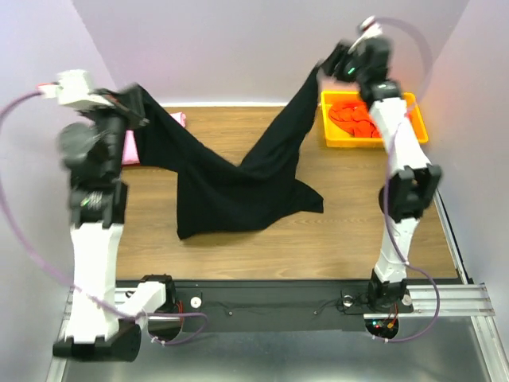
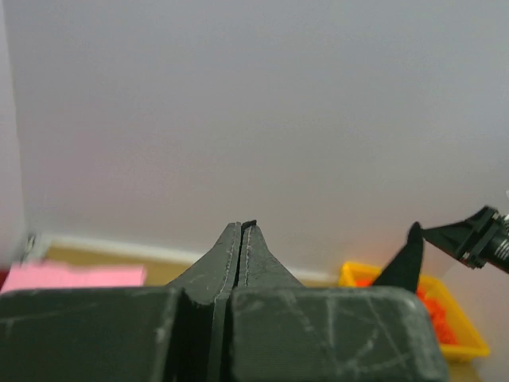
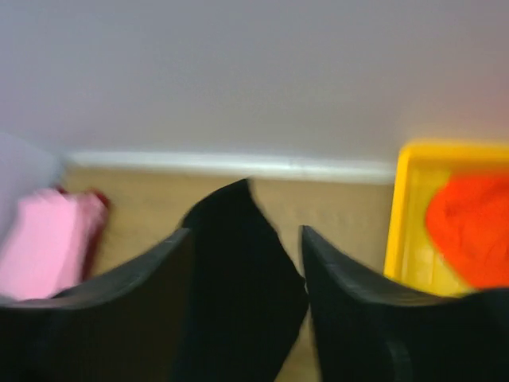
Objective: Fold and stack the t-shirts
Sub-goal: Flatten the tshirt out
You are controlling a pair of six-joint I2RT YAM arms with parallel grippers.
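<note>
Spreading the black t-shirt (image 1: 231, 187) for folding, we pinch it in the left hand (image 2: 241, 231) at ten o'clock; the right hand (image 3: 245, 239), one o'clock, stands parted around it.

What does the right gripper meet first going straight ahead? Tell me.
The black t-shirt, hanging in the gap between the right gripper's parted fingers. Past it lie the wooden table and probably the back wall; depth is unclear.

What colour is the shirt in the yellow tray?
The shirt is bright orange; top external view shows it best.
</note>
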